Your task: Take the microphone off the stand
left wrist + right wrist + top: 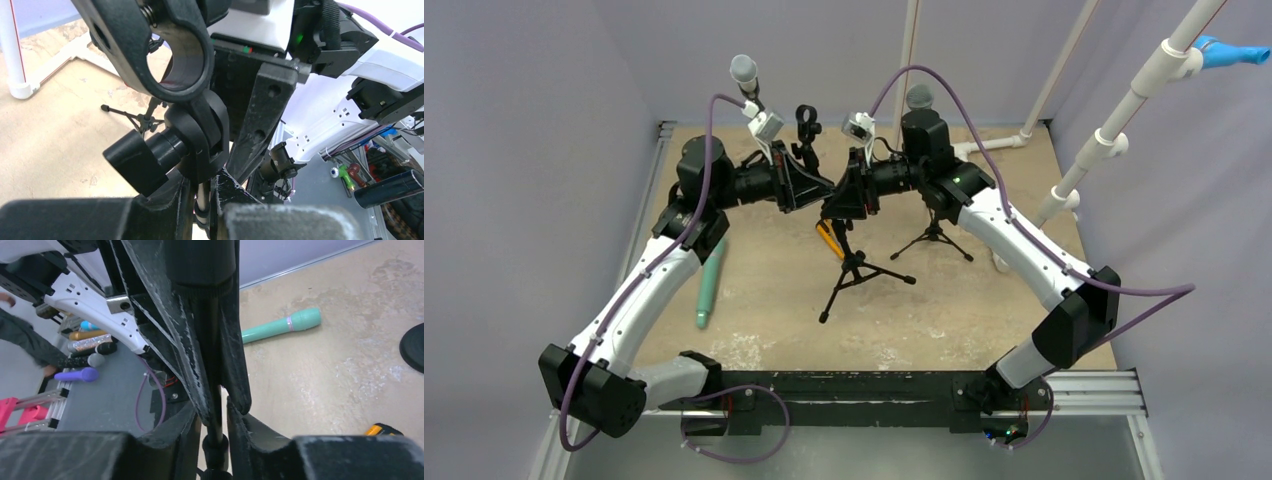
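From overhead, both arms meet mid-table at the tripod stand [854,270]. The left gripper [819,188] and right gripper [852,195] are both at its pole. Its clip [807,125] looks empty. A grey-headed microphone [745,78] sticks up just behind the left wrist, but whatever carries it is hidden. A teal microphone [709,285] lies flat on the table beside the left arm.

Left wrist cam: the left claw is squeezed together on the pole. The clip right above it is definitely bare, with the tilt knob [135,160] just under it.

Right wrist cam: its fingers [182,437] are closing around the thin pole from both sides, and the teal microphone is on the table beyond.

My guess on handling: a mic is stiff, fairly dense and smooth, so it'll slide if you grab the taper. I'd take it mid-body below the head, never on the mesh grille, since that dents. The tripod looks light and tippy, so one claw bracing the pole makes sense.
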Available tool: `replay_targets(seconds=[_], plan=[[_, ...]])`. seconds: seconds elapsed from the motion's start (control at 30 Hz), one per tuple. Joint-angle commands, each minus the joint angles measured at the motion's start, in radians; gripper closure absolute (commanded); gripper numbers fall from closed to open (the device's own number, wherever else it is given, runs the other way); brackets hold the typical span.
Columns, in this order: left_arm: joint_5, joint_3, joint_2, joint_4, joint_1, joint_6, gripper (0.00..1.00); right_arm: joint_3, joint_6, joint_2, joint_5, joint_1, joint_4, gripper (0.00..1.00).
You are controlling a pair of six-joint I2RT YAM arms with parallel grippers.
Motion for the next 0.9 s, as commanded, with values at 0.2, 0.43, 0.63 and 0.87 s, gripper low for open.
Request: replay_targets(seconds=[0.2,0.43,0.63,0.87], plan=[[-0.022,-0.005,-0.023,0.091,-0.006,-0.054,1.00,-0.030,0.047,-0.029,-0.015,-0.004,0.091,1.00],[0.005,0.039,-0.035,0.020,-0.002,0.001,0.39,-0.039,0.013,-0.079,0.032,-0.003,0.054,1.00],[0.007,0.063,-0.093,-0.125,0.038,0.094,0.00,0.001,-0.041,-0.108,0.121,-0.010,-0.029,1.00],[0.024,0.053,-0.122,-0.182,0.085,0.101,0.00,0.182,-0.042,-0.086,0.215,-0.035,-0.127,1.00]])
